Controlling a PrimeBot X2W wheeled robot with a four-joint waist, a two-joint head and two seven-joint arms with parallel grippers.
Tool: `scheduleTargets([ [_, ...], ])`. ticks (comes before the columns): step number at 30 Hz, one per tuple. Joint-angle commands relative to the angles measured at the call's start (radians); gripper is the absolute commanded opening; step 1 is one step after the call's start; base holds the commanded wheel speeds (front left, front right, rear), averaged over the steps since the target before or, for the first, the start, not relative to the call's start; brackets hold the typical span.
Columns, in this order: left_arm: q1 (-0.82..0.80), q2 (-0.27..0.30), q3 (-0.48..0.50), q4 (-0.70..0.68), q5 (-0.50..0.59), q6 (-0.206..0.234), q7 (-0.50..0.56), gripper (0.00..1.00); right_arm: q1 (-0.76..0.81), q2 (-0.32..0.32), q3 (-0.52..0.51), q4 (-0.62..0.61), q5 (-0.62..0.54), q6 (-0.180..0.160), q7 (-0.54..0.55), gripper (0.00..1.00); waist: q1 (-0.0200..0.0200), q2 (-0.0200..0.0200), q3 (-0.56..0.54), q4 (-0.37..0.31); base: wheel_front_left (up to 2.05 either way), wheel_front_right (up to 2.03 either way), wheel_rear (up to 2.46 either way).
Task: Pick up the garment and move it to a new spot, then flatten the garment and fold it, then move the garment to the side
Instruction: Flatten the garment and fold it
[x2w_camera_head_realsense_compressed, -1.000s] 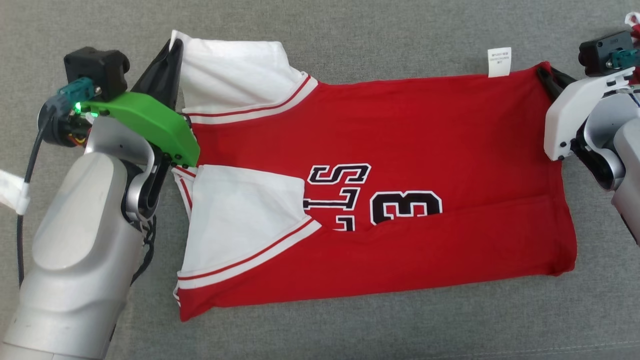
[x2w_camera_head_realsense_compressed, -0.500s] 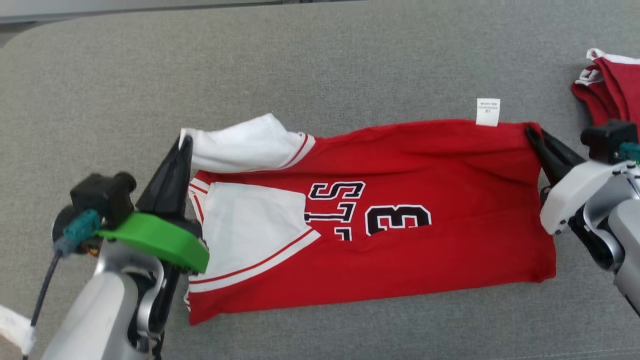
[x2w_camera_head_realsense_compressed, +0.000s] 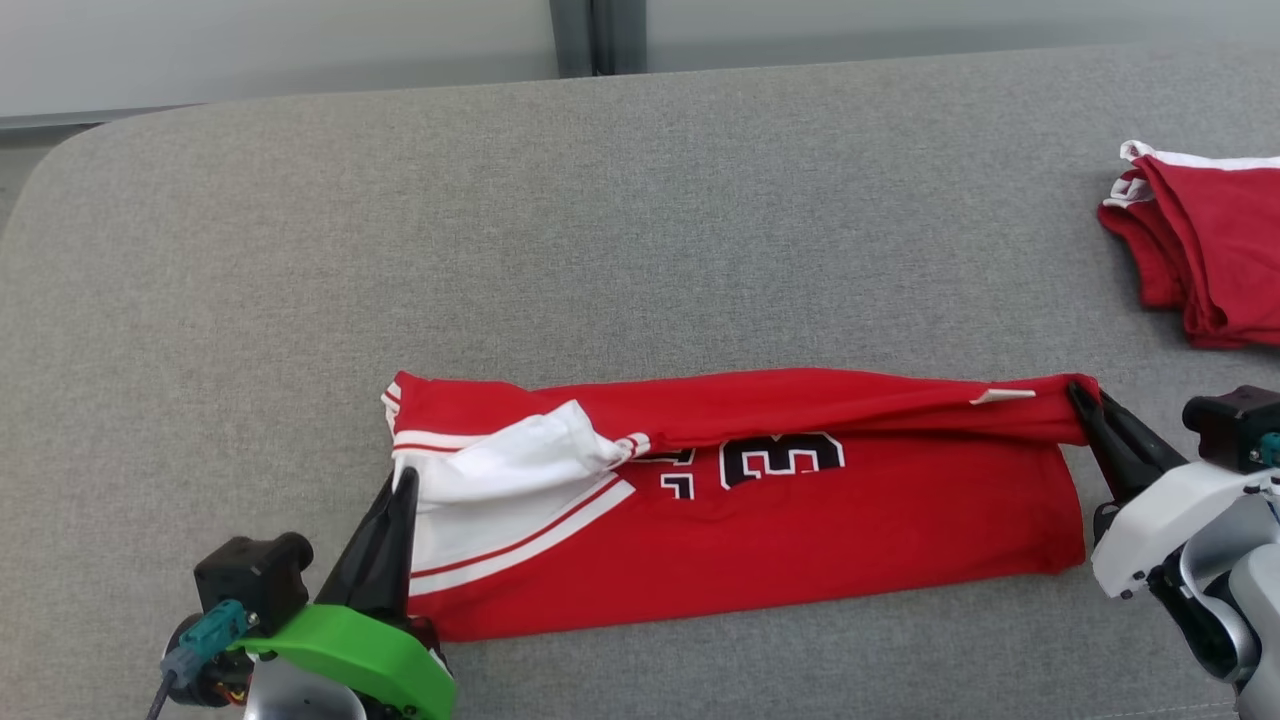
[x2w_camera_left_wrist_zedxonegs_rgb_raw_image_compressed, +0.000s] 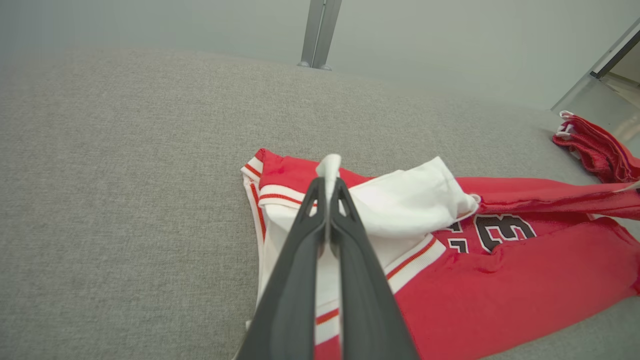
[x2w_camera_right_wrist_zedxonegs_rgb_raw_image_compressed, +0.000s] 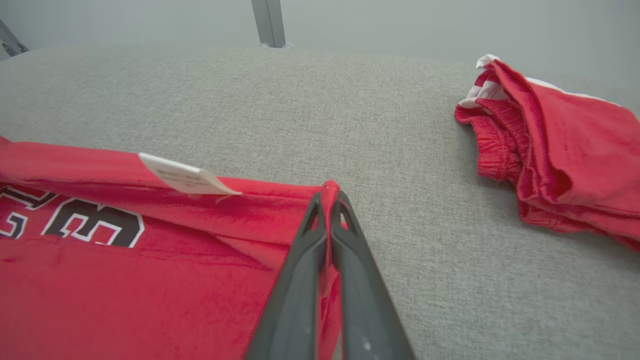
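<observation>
You have the garment (x2w_camera_head_realsense_compressed: 800, 540) lying lengthwise on the grey table (x2w_camera_head_realsense_compressed: 600, 200), well to the left of the folded red pile (x2w_camera_head_realsense_compressed: 1210, 250) and nearer the robot than that pile. Both grippers are pinching it.

Your right gripper (x2w_camera_head_realsense_compressed: 1082, 395) is at the garment's end nearest the pile, its fingers pressed together on a red hem corner. A white care label (x2w_camera_head_realsense_compressed: 1003, 396) juts out just beyond that pinch, on the side away from the pile. Your left gripper (x2w_camera_head_realsense_compressed: 404, 485) is at the end farthest from the pile, clamped on the edge of the white sleeve (x2w_camera_head_realsense_compressed: 500, 465). In the left wrist view a sliver of white cloth shows between its tips.

The two pinches sit at opposite ends of one long edge. That is why the edge runs as a fairly straight red ridge between them, raised over the half that lies flat and hiding the top of the black number (x2w_camera_head_realsense_compressed: 780, 460).

I judge this to be the lengthwise fold. Gripping both ends at once lets you lay the edge down parallel to the near edge and keep the crease straight.

Watch the sleeve, which is bunched and sagging instead of flat, so it may end up crumpled inside the fold. The wide gap to the pile gives you room to finish here. That pile is probably where folded pieces go, so expect to carry the garment that way afterwards.
</observation>
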Motion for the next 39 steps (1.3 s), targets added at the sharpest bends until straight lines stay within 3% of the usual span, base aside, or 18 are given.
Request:
scheduleTargets([
  [1,0.018,-0.005,0.0,0.011,-0.007,-0.001,-0.009,0.0,0.025,0.01,-0.018,-0.01,-0.013,-0.001,0.003,0.0,0.0,0.0,-0.003,0.002,0.0,0.0,0.0],
  [6,0.026,-0.015,-0.005,0.063,-0.02,-0.013,-0.025,0.0,0.078,0.039,-0.06,-0.045,-0.05,-0.001,0.012,0.0,0.0,0.0,-0.008,0.001,0.0,0.0,0.0],
  [7,0.028,-0.018,-0.005,0.073,-0.025,-0.017,-0.03,0.0,0.091,0.047,-0.071,-0.053,-0.058,-0.001,0.011,0.07,0.0,0.0,-0.009,0.001,0.0,0.0,0.0],
  [10,0.038,-0.022,-0.002,0.095,-0.036,-0.024,-0.043,0.0,0.127,0.061,-0.094,-0.072,-0.078,-0.001,-0.001,0.47,0.0,0.0,-0.011,-0.001,0.0,0.0,0.0],
  [11,0.045,-0.024,-0.003,0.099,-0.041,-0.026,-0.047,0.04,0.142,0.069,-0.106,-0.077,-0.083,-0.001,-0.006,0.89,0.0,0.0,-0.012,-0.002,0.0,0.0,0.0],
  [12,0.051,-0.027,-0.002,0.102,-0.045,-0.025,-0.054,0.42,0.155,0.076,-0.114,-0.083,-0.088,-0.001,-0.01,1.0,0.0,0.0,-0.013,-0.003,0.0,0.0,0.0],
  [13,0.058,-0.03,0.0,0.104,-0.047,-0.025,-0.059,0.75,0.171,0.084,-0.124,-0.091,-0.094,-0.001,-0.013,1.0,0.0,0.0,-0.015,-0.005,0.0,0.0,0.0],
  [14,0.065,-0.031,0.002,0.105,-0.047,-0.025,-0.065,1.0,0.185,0.091,-0.135,-0.096,-0.098,-0.001,-0.016,1.0,0.0,0.0,-0.017,-0.006,0.0,0.0,0.0],
  [28,0.097,-0.027,0.025,0.036,-0.034,0.003,-0.133,1.0,0.33,0.165,-0.34,-0.205,-0.135,-0.001,0.001,1.0,0.0,0.0,-0.058,-0.02,0.0,0.0,0.0],
  [39,0.048,-0.06,0.007,0.071,-0.025,0.006,-0.153,1.0,0.205,0.225,-0.365,-0.168,-0.159,-0.001,0.126,1.0,0.0,0.0,-0.07,0.004,0.0,0.0,0.0],
])
